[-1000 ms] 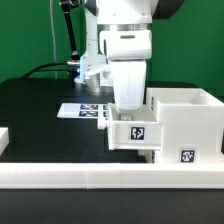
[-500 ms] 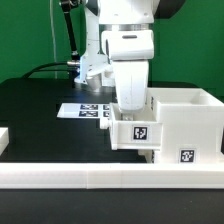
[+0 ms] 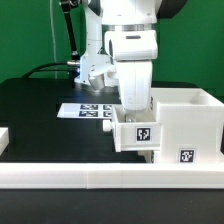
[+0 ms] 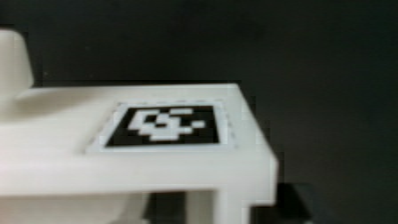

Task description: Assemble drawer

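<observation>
One drawer tray is at the housing opening, under the tool; tool state cannot be told. Step: insertion. Next, likely push the tray fully into the housing.

A black table carries the marker board, housing and border bar.

Open black table lies free on the exterior view's left. The marker board lies flat there. The housing blocks the right; the border bar closes the front edge.
</observation>
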`<action>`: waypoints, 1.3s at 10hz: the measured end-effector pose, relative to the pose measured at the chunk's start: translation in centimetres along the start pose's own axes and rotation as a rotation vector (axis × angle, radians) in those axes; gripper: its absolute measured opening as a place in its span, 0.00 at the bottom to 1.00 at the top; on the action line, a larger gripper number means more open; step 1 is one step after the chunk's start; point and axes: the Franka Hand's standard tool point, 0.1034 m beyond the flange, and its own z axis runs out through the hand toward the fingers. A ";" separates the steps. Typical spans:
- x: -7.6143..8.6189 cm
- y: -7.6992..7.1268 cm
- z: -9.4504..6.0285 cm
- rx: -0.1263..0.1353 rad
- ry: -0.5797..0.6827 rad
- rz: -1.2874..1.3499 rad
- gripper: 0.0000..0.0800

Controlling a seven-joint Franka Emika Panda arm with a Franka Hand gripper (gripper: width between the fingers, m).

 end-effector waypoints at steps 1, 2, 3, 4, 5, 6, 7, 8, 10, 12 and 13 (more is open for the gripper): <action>0.1 0.1 -0.2 -0.003 0.000 0.003 0.44; 0.2 0.1 -0.5 -0.001 -0.002 0.002 0.44; 0.2 0.2 -1.0 0.004 -0.006 0.005 0.65; 0.2 0.4 -1.5 0.001 -0.009 0.007 0.78; 0.0 0.5 -2.2 0.003 -0.015 0.010 0.78; -0.2 0.7 -3.2 0.001 -0.023 0.012 0.81; -0.7 1.0 -4.1 -0.002 -0.029 0.015 0.81; -1.2 1.6 -4.9 -0.011 -0.033 0.020 0.81; -3.3 2.6 -5.8 -0.007 -0.041 0.002 0.81; -5.8 2.4 -4.9 0.005 -0.039 0.004 0.81; -6.8 2.3 -4.6 0.001 -0.037 -0.009 0.81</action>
